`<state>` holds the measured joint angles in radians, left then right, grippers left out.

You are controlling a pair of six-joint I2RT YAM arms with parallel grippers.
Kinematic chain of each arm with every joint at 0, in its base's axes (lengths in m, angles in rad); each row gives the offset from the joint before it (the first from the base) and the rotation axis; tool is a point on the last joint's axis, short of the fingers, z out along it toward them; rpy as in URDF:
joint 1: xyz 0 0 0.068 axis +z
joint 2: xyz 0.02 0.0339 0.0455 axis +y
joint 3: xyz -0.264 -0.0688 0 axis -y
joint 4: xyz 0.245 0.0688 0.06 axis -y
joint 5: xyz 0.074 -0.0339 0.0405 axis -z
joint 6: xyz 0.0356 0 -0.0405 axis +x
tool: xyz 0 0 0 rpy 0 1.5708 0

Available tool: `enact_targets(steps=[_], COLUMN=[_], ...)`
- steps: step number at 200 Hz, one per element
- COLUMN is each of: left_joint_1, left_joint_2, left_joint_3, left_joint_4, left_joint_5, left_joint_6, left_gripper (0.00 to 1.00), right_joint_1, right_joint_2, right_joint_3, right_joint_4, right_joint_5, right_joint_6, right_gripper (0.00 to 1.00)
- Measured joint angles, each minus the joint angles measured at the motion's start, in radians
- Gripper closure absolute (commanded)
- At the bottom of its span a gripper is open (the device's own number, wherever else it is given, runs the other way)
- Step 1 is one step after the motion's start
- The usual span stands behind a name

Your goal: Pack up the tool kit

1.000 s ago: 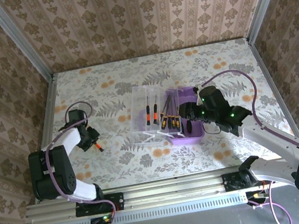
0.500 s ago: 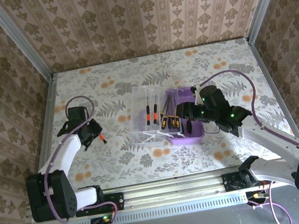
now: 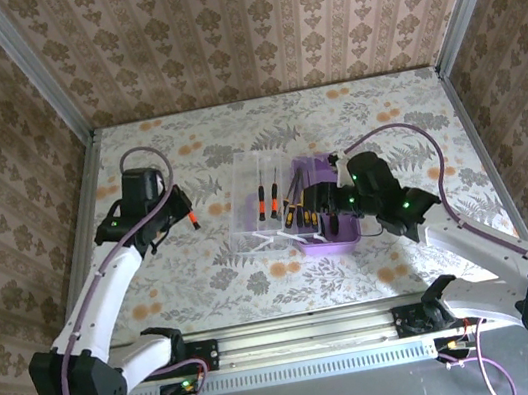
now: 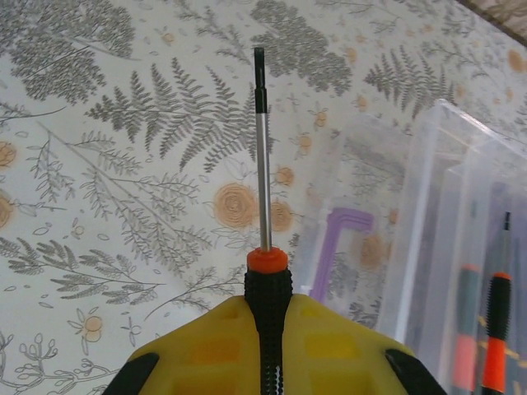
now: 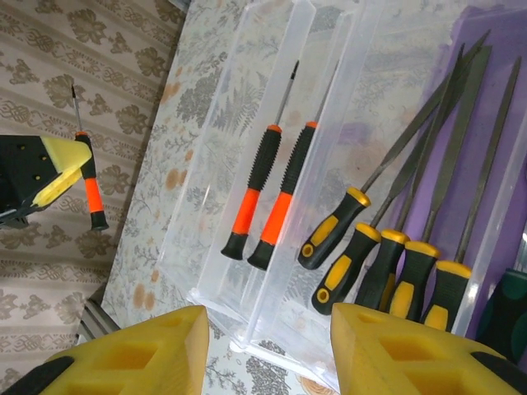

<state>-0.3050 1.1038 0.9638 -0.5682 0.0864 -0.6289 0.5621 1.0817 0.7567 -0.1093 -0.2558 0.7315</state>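
Swung my left gripper up from the left side of the table toward the clear lid. It's pinched tight on an orange-and-black screwdriver, shaft poking straight ahead. Meanwhile my right gripper hangs spread and holding nothing over the purple box, where the yellow-handled tools sit. Two more screwdrivers lie in the lid. My worry: that long tip snags the lid's wall going down and shoves the kit, or the skinny handle twists in my pinch.
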Motion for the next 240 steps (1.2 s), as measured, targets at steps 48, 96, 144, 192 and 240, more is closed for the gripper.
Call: enact_targets(steps=[48,96,144,192,240], left_joint_1=[-0.109,-0.224,-0.293,-0.319,-0.332], left_joint_2=[0.0,0.0,0.008,0.006,-0.028], left_joint_3=[0.019,0.019,0.019,-0.007,-0.063], left_joint_4=[0.01,0.084,0.159,0.223,0.247], left_joint_5=[0.018,0.061,0.122,0.15,0.164], left_joint_6=[-0.007,-0.009,-0.043,-0.095,-0.141], left_gripper=[0.89,0.89,0.89,0.89,0.89], right_joint_1=[0.023,0.092,0.226,0.285,0.286], right_joint_2=[0.027,0.065,0.156,0.272,0.336], right_joint_3=[0.044,0.096,0.18,0.219,0.244], right_joint_4=[0.0,-0.007,-0.003,0.039,0.068], right_joint_5=[0.0,-0.005,-0.014,-0.019,-0.017], right_joint_6=[0.0,-0.016,-0.064,-0.069,-0.047], right_gripper=[0.55,0.55,0.55,0.56,0.57])
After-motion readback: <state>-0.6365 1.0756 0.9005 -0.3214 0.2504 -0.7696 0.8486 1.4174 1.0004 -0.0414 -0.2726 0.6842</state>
